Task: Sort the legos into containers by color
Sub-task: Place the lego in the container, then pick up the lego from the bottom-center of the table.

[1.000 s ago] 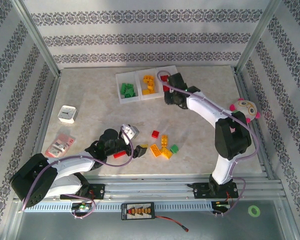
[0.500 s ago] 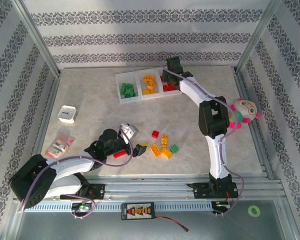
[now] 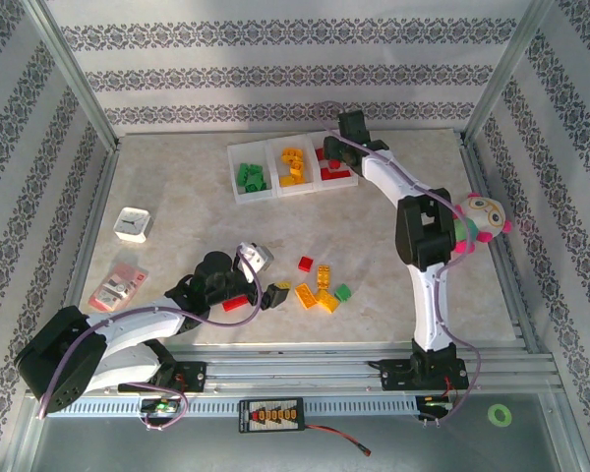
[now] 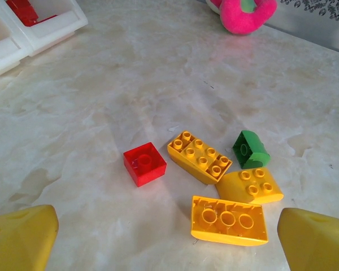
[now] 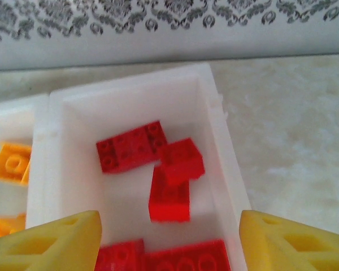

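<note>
**Right gripper spread over red bin; left gripper spread before loose bricks**

Right gripper [image 5: 175,240] hangs above the rightmost of the three joined white bins [image 3: 257,196]. Its fingers are wide apart with nothing between them. Red bricks [image 5: 133,148] lie in that compartment. Yellow-orange bricks [image 3: 292,167] are in the middle one and green bricks [image 3: 250,178] in the left.

Left gripper [image 4: 166,243] sits low near the table's front, fingers spread and empty. Just ahead of it on the marbled tabletop [image 4: 101,84] is a close cluster: three loose yellow-orange bricks [image 4: 199,157] and a loose green brick [image 4: 250,149]. A loose red brick [image 4: 144,164] lies just beside them. A plush toy [image 3: 477,218] sits at the right edge.
</note>
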